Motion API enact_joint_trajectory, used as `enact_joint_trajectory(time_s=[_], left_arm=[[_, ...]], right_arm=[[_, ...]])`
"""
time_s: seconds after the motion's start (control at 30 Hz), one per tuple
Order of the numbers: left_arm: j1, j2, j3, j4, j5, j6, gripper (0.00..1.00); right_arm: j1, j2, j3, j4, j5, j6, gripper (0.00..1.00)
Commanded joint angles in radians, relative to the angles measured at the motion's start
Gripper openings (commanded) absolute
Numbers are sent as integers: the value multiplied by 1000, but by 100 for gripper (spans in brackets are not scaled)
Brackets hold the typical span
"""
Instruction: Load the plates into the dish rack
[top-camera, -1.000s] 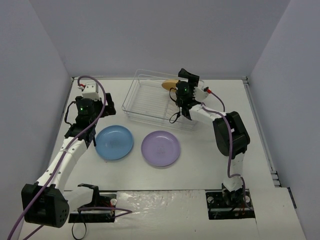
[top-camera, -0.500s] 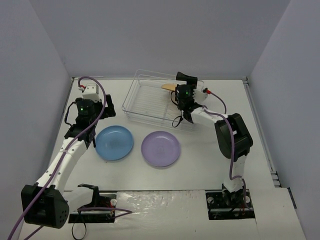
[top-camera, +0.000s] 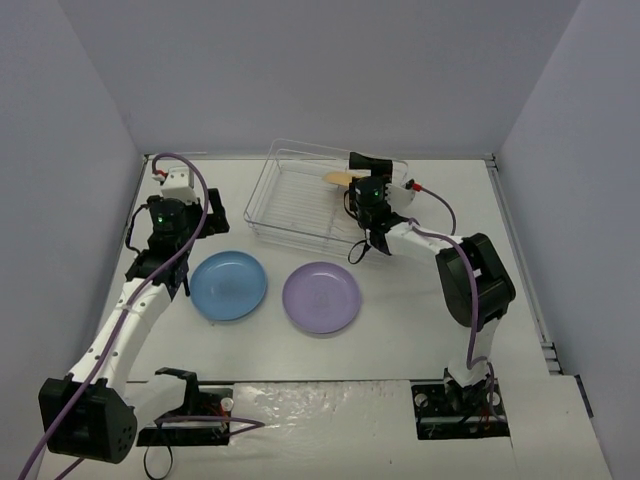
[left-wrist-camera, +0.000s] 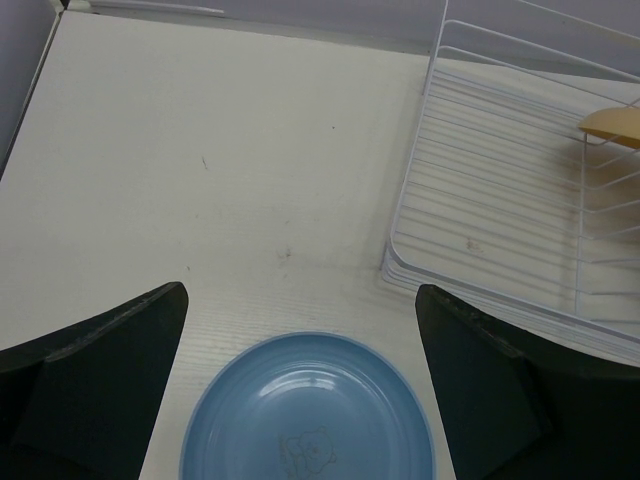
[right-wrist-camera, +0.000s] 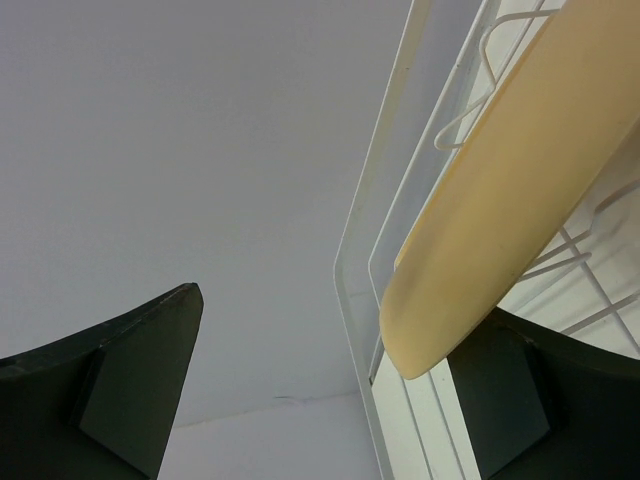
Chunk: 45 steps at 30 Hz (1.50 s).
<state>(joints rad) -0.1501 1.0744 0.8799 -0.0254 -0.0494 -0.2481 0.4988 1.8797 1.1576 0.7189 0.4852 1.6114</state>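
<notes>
The yellow-orange plate (top-camera: 340, 178) stood on edge among the dividers at the far right of the dish rack (top-camera: 290, 205). Your right jaws hung wide apart at that same corner of the rack, one finger (right-wrist-camera: 510, 390) close by the plate's rim, gripping nothing. The light blue plate (top-camera: 229, 285) and the lavender plate (top-camera: 321, 297) lay flat on the table (top-camera: 400, 320) in front of the rack. Your left jaws, also wide, hovered near the blue one. You likely needed to draw the right jaws clear without nudging the plate or snagging the wires.
</notes>
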Motion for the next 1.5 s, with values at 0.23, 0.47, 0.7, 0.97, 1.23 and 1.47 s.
enact_joint_trajectory(time_s=[0.23, 0.47, 0.7, 0.97, 1.23, 1.47], left_arm=[[9, -41, 73, 27, 3, -19, 97], [9, -42, 75, 27, 10, -24, 97], [9, -43, 99, -50, 15, -55, 97], [9, -73, 101, -125, 26, -99, 97], [8, -120, 54, -310, -46, -294, 97], [11, -172, -27, -296, -56, -379, 97]], right_arm=[[25, -80, -71, 150, -74, -24, 100], [54, -169, -90, 110, -75, -146, 100], [76, -292, -173, 76, -96, -278, 100], [159, -462, -241, -13, -189, -552, 100], [499, -545, -56, -609, -86, -1229, 100], [627, -494, -30, -1039, 110, -1055, 100]])
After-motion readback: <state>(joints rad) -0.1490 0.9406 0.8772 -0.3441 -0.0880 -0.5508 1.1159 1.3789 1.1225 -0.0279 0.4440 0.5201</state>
